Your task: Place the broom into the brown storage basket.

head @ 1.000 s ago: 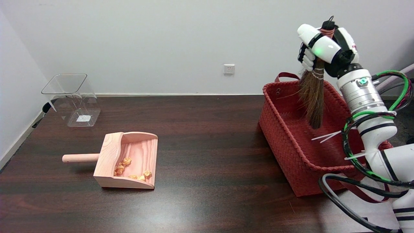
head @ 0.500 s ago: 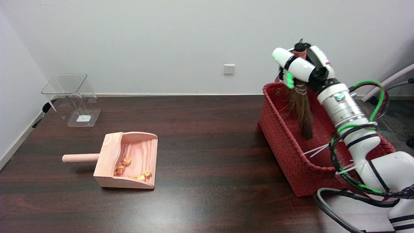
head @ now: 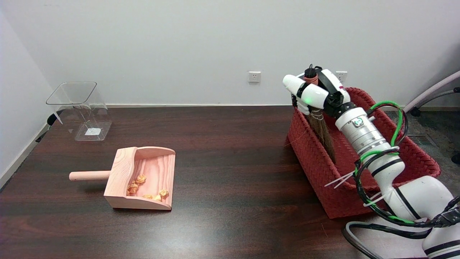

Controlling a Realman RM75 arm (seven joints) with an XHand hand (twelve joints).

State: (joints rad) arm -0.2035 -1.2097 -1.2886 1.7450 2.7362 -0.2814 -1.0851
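- Lower now than a second ago, the robot hand (head: 316, 94) has carried the broom (head: 322, 130) down.
- Fingers clamp its handle; bristles hang inside the basket (head: 316, 158), by its left wall.

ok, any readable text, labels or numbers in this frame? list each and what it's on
No text can be read anywhere.
White label in the clear container: too small to read.
Small dark red mark on the right hand: too small to read.
Wall socket, broom, brown storage basket, wooden dustpan: no writing visible.
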